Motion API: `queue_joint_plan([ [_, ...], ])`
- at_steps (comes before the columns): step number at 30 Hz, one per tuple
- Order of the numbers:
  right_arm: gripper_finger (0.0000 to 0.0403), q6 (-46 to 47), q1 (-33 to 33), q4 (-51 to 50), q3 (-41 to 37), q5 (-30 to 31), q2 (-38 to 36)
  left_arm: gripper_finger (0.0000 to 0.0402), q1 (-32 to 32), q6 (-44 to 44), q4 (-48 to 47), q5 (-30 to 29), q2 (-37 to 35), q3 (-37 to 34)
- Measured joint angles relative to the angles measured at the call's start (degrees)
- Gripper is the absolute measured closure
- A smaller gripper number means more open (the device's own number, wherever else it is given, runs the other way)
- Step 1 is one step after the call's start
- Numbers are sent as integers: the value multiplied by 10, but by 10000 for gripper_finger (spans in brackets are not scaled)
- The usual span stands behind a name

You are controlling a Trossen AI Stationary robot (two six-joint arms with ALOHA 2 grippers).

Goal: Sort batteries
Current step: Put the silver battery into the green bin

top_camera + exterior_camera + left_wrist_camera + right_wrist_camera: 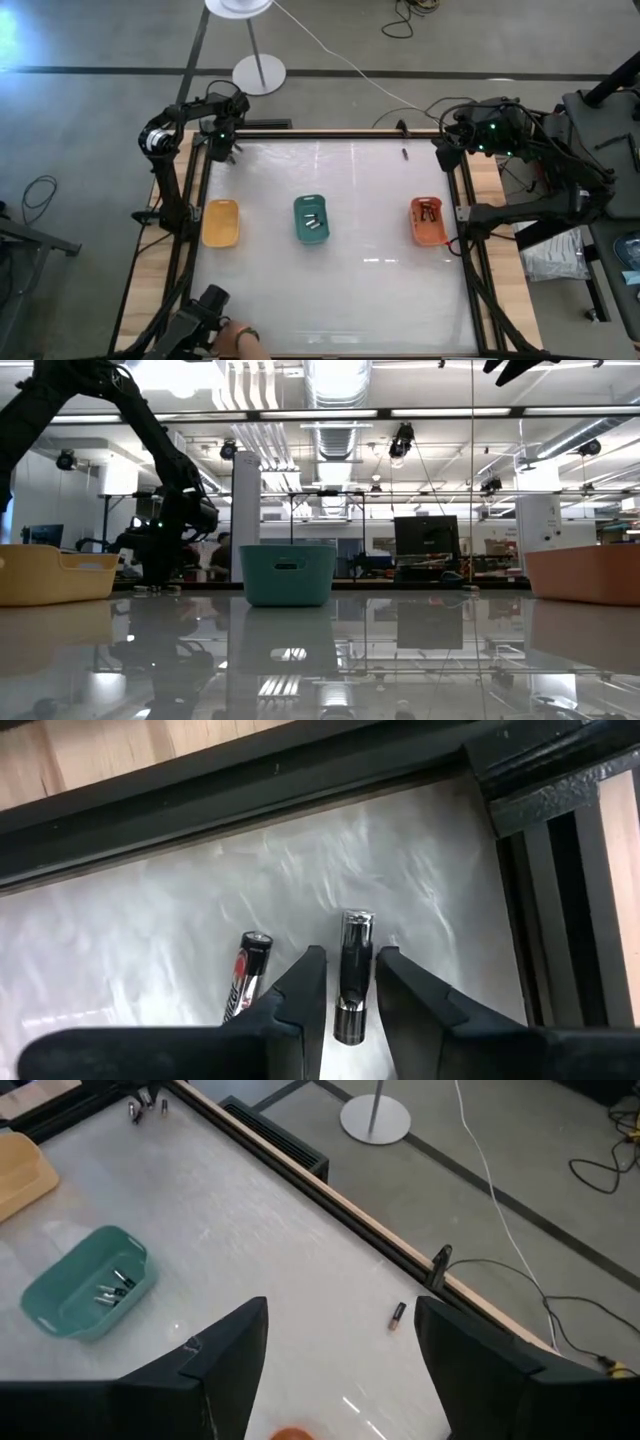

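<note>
My left gripper (226,152) is down at the table's far left corner, open. In the left wrist view its fingers stand on either side of a dark and silver battery (352,975) that lies flat on the table, lengthwise between them. A black and red battery (245,978) lies beside it. My right gripper (340,1342) hangs open high above the far right corner. One more battery (397,1315) lies on the table near the far edge. The green tray (311,218) and the orange tray (429,220) hold batteries. My left gripper comes at the dark and silver battery from above, one finger (305,988) along each long side. The gaps are very narrow. Whether either finger touches the battery, I cannot tell.
A yellow tray (220,222) stands on the left of the table, in a row with the green and orange ones. A dark frame (330,133) borders the white table top. A person's hand (240,340) shows at the near edge.
</note>
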Motion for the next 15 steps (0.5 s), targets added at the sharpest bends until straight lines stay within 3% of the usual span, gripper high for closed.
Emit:
queue_joint_plan([
  [7, 144, 1, 0, -1, 0, 0, -1, 389, -4, -7, 10, -16, 0, -3],
  [15, 146, 24, 0, 2, 0, -3, -3, 391, -2, 15, 33, 1, -13, -7],
])
